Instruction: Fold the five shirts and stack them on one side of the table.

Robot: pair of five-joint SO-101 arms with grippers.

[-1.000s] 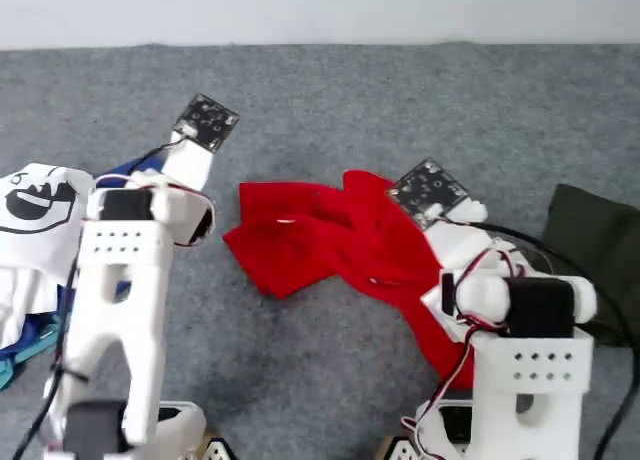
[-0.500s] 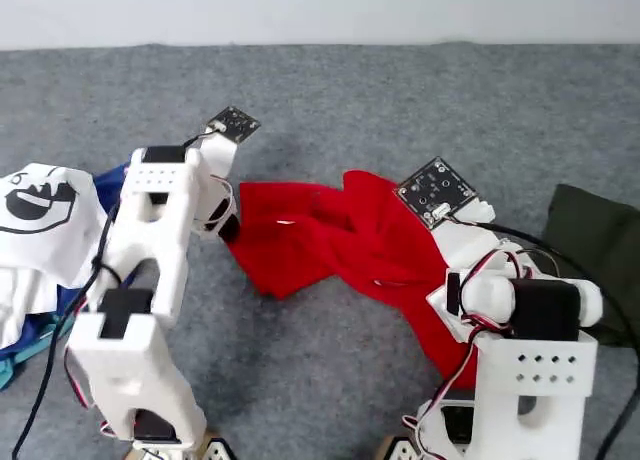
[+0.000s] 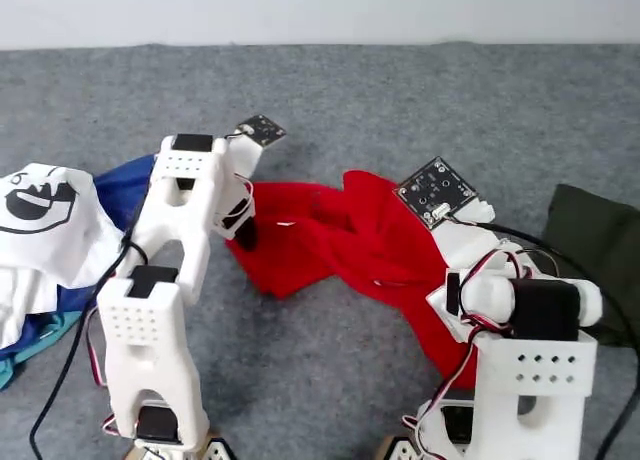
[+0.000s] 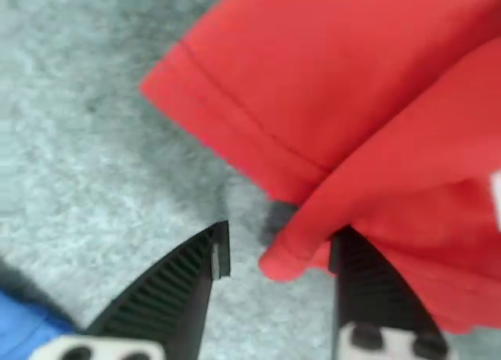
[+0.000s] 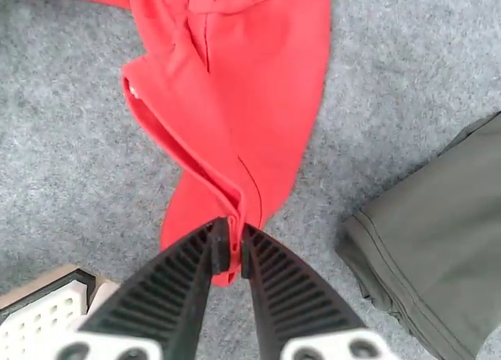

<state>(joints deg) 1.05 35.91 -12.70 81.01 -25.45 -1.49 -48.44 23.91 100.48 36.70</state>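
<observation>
The crumpled red cotton shirt (image 3: 340,240) lies bunched in the middle of the grey carpeted bench (image 3: 400,110), between the two arms, with twisted ridges of cloth and no clean fold in it. The left arm's fingers (image 4: 172,289) are spread apart and set down over the shirt's left edge. One tip is over bare bench and the other is against the cloth, with a rolled lip of red fabric between them that they have not yet pinched. The right arm's fingers (image 5: 168,286) are closed together, with a thin hem of the red shirt nipped between their tips at the far end of the garment.

At the left side of the bench is a loose heap. A white shirt with a black printed face (image 3: 45,220) lies on top, a blue shirt (image 3: 125,185) pokes out beside it, and a sliver of teal cloth (image 3: 20,355) shows at the bottom corner. None of these looks folded. At the right edge lies a dark olive-green shirt (image 3: 595,240), flatter and with a doubled edge. Whether it is properly folded I cannot tell.

As I judge it, the task is at an early stage. The red shirt is only being taken up at its two ends, probably to be spread flat before folding, and no neat stack shows anywhere. Folding the red shirt, sorting out the heap at the left and stacking everything on one side all seem to be left to do
</observation>
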